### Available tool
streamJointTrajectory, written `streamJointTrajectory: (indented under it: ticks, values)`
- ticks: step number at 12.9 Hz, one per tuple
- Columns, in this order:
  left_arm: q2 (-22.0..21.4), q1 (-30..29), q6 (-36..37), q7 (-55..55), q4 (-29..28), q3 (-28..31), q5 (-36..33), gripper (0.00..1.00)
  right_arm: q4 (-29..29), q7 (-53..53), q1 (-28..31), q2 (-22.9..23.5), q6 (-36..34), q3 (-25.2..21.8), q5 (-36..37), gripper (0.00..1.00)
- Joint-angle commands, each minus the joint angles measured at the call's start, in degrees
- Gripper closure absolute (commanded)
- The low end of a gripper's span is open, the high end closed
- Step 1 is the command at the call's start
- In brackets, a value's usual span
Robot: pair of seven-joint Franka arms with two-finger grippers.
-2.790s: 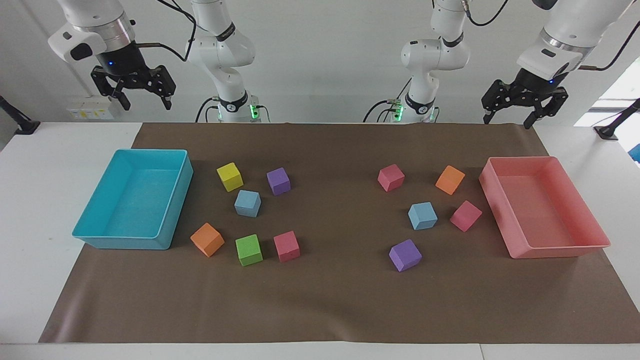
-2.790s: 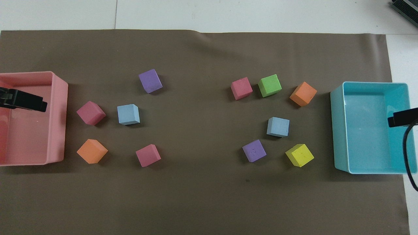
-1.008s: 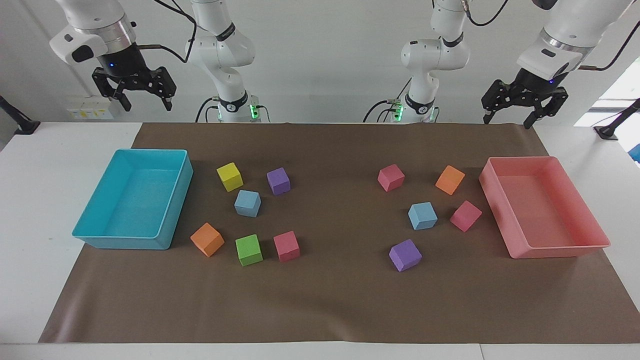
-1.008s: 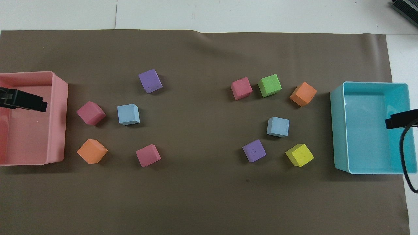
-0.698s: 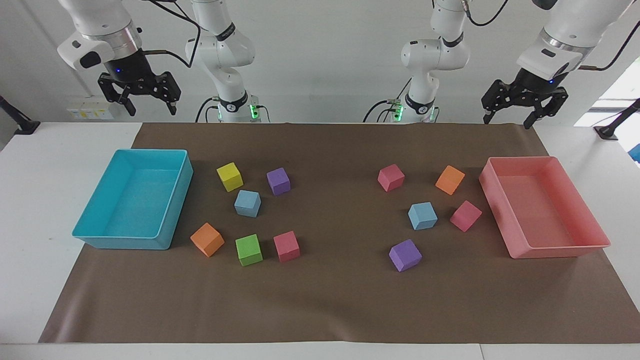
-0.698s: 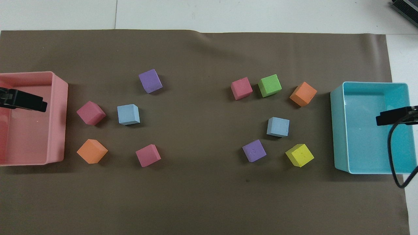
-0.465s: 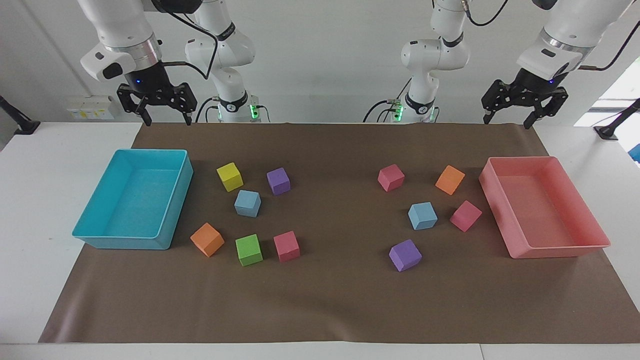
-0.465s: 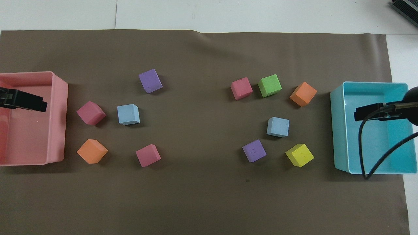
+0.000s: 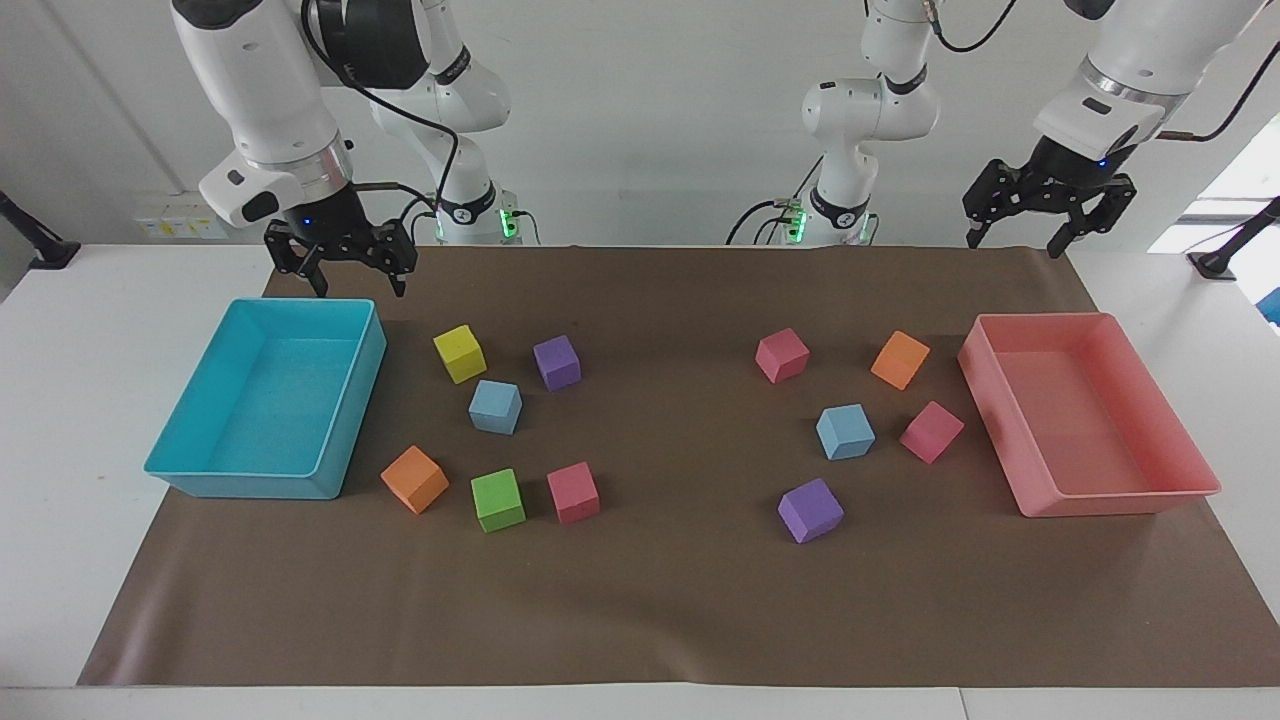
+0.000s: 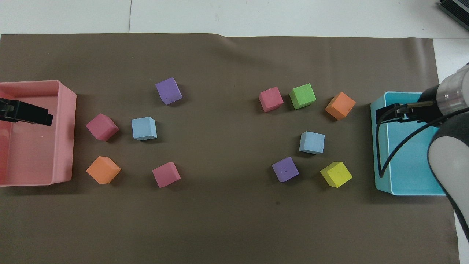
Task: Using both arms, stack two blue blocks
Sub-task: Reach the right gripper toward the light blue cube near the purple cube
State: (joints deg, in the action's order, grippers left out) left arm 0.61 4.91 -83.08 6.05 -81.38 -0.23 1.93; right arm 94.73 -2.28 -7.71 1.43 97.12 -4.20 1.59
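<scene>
Two-fingered and spread empty, hovered with right gripper (image 9: 361, 291) above cyan tray (image 9: 366, 378) rim, probably needed to square up over nearest blue block (image 9: 495, 407) before descending; idled left gripper (image 9: 1013, 246), likewise spread.

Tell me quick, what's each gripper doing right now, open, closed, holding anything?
Left gripper: open, holding nothing, over the table's edge near the pink tray.
Right gripper: open, holding nothing, over the cyan tray.

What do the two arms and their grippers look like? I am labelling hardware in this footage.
Both are glossy white jointed arms with dark bands at the joints and a silver ring at the wrist. Each ends in a black two-finger gripper, the right gripper and the left gripper, under a small blue light. Black cables loop along the arms; the bases glow green.
</scene>
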Motion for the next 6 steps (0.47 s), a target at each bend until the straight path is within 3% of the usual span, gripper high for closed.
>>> streamJointTrajectory:
  ticks: [1, 6]
  values:
    - [-1.1, -0.4, -0.1, -0.5, -1.3, -0.2, 0.1, 0.00, 0.7, -1.9, -1.2, 2.9, 3.7, 0.2, 0.5, 0.00]
    - [-1.1, -0.5, -0.1, -0.5, -1.3, -0.2, 0.1, 0.00, 8.9, -6.9, -4.8, 5.6, 15.4, 0.2, 0.5, 0.00]
